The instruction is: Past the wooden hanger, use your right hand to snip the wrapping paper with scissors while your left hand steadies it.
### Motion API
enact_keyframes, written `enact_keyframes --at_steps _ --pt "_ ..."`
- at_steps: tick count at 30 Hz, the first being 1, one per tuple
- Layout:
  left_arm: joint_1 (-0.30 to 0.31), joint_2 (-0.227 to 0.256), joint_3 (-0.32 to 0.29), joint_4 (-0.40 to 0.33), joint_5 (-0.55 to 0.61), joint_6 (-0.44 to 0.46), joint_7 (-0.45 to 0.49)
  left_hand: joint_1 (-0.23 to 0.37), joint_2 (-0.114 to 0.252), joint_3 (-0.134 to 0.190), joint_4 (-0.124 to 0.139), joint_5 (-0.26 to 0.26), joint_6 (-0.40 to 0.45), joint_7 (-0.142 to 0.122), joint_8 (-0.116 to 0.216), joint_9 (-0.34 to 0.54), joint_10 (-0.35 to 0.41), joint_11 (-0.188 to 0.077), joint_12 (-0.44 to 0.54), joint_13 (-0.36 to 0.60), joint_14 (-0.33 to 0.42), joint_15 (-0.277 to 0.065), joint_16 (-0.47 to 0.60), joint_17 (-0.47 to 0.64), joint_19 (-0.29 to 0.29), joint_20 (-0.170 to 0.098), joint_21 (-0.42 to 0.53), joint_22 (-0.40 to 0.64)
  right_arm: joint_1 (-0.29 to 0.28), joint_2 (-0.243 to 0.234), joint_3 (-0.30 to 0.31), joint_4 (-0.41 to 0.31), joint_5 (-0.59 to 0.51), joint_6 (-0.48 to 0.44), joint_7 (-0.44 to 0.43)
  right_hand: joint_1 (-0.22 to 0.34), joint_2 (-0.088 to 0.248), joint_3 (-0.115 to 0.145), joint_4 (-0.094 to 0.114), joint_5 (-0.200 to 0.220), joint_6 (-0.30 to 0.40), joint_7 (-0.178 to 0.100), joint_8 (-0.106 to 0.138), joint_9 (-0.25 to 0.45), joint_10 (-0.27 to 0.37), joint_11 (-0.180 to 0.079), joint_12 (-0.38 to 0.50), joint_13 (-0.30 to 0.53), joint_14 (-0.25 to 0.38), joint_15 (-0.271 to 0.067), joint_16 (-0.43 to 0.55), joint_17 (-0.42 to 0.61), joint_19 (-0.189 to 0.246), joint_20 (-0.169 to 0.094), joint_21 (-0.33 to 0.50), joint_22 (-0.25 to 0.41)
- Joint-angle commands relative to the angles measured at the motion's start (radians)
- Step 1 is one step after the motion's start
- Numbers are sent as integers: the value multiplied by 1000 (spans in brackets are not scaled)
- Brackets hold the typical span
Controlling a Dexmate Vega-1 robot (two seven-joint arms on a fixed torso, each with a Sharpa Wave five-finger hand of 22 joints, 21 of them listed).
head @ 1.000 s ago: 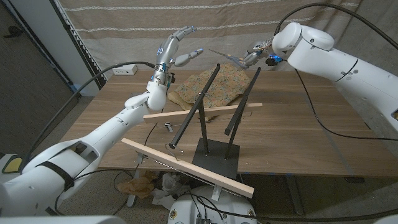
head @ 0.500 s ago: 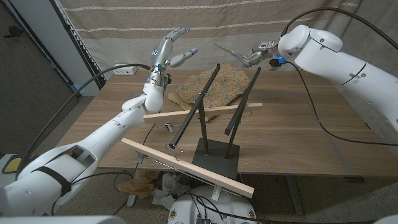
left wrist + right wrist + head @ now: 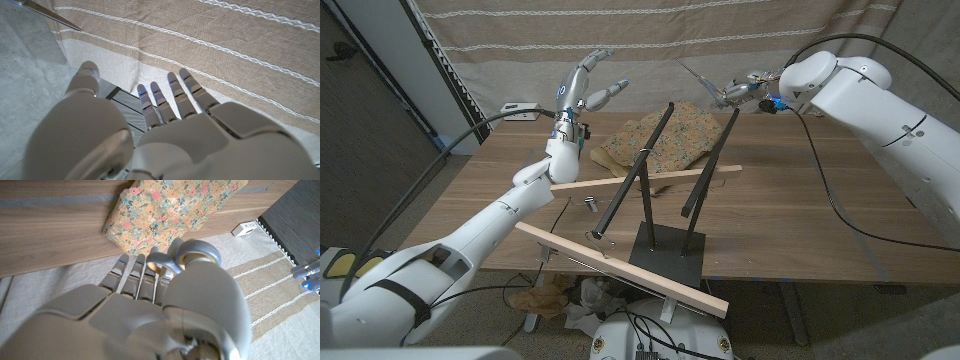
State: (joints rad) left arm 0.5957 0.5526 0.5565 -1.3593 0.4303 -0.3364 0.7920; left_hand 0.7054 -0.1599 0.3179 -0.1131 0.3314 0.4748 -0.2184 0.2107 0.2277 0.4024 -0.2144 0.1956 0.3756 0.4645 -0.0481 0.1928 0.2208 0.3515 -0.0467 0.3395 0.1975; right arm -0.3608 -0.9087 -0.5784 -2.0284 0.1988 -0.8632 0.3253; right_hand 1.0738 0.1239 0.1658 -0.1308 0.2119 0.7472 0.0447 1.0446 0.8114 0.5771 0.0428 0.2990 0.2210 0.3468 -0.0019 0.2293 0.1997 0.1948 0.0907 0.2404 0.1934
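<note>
At the table's twelve o'clock edge, past the wooden hanger (image 3: pixel 645 178), lay the floral wrapping paper (image 3: pixel 665 140), untouched. The right hand (image 3: pixel 745 90) gripped the scissors (image 3: pixel 705 78) high at one o'clock of the sheet. The left hand (image 3: pixel 582 88) hovered at ten o'clock, fingers wide, holding nothing. Best move, I'd judge: left palm pins the paper first, then blades descend onto a free edge.

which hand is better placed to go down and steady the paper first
Left. The left hand is open, holds nothing, and hovers near the paper's left end. The right hand grips the scissors, raised beyond the table's far edge.
</note>
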Motion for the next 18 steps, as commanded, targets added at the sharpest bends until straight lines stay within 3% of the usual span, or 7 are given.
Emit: enact_keyframes --at_steps 1,3,5,8,18 --pt "43 -1 -29 -28 -55 28 -27 -11 -1 -8 1 9 -7 -1 -4 0 -2 2 1 -1 -4 -167 11 4 -4 -18 -1 5 -64 5 80 36 198 33 -66 -4 -1 -3 -2 10 0 4 17 8 12 3 4 4 18 7 4 3 11 7 4 1" --pt "50 2 -30 -34 -80 26 -58 -12 -1 -8 1 10 -8 -1 -5 0 -3 2 1 -1 -5 -167 11 4 -5 -18 -1 5 -73 -4 80 24 202 39 -92 -1 -4 -4 -5 13 -3 6 20 3 10 6 3 5 -18 61 -15 0 9 8 2 1" --pt "54 6 -28 -40 -77 36 -70 -14 0 -9 1 11 -10 -1 -5 0 -4 2 1 -1 -5 -167 11 4 -5 -18 -1 5 -90 -2 103 27 238 52 -103 0 -5 -4 -6 15 1 6 24 2 9 7 2 5 -30 74 -22 -1 6 10 0 1" --pt "62 1 -32 -43 -90 41 -76 -14 0 -10 2 12 -12 -1 -5 0 -5 2 1 -2 -6 -167 11 4 -5 -18 -1 5 -120 0 137 29 288 67 -131 0 -5 -4 -6 16 3 7 26 0 10 8 2 5 -34 75 -25 -2 14 24 3 1" --pt "80 -16 -46 -48 -143 40 -102 -17 1 -11 2 15 -17 -1 -7 -1 -6 2 1 -3 -7 -168 11 4 -6 -17 -2 6 -202 18 216 56 445 118 -210 -1 -5 -5 -6 19 6 5 32 -4 15 6 2 4 -38 68 -28 -3 13 24 0 0"
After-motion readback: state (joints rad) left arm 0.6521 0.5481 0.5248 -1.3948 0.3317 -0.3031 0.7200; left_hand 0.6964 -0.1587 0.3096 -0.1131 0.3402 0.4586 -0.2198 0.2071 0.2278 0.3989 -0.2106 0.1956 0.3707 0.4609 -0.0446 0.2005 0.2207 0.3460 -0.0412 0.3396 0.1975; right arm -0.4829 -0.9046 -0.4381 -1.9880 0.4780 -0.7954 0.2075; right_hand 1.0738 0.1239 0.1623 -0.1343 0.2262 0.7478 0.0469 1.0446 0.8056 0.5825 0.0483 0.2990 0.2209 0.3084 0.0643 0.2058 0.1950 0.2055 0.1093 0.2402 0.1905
